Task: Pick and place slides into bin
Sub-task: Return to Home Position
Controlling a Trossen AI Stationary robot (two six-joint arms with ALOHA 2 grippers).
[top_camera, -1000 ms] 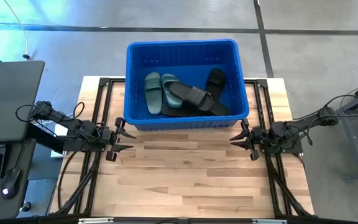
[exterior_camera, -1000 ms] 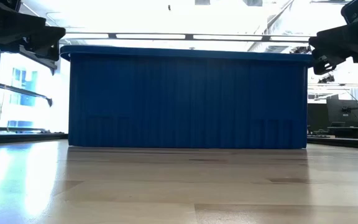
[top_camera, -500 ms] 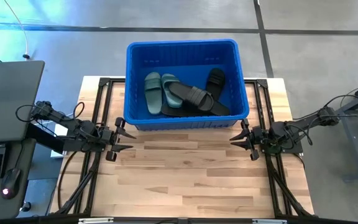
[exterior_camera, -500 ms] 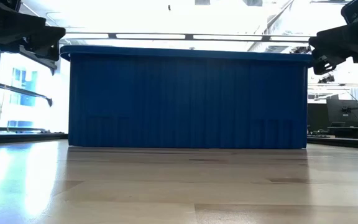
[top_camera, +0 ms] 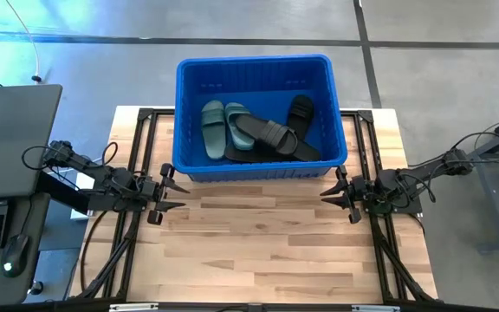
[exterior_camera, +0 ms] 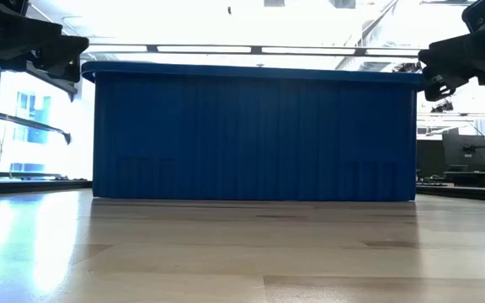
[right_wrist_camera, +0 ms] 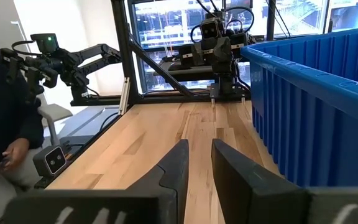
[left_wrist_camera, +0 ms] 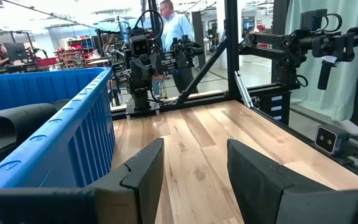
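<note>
We see the slides (top_camera: 271,134) in the bin (top_camera: 258,170). Left gripper (top_camera: 174,196) gapes empty; right gripper (top_camera: 329,192), parted narrowly, holds nothing.

The bench (top_camera: 267,251) is made of pale wood in joined strips, smooth and with a light sheen, and it is edged by a frame (top_camera: 141,156) of black matt metal. The bin (top_camera: 262,166) is seen as slightly glossy plastic with finely ribbed walls. The slides (top_camera: 271,134) look like matt rubber.
</note>
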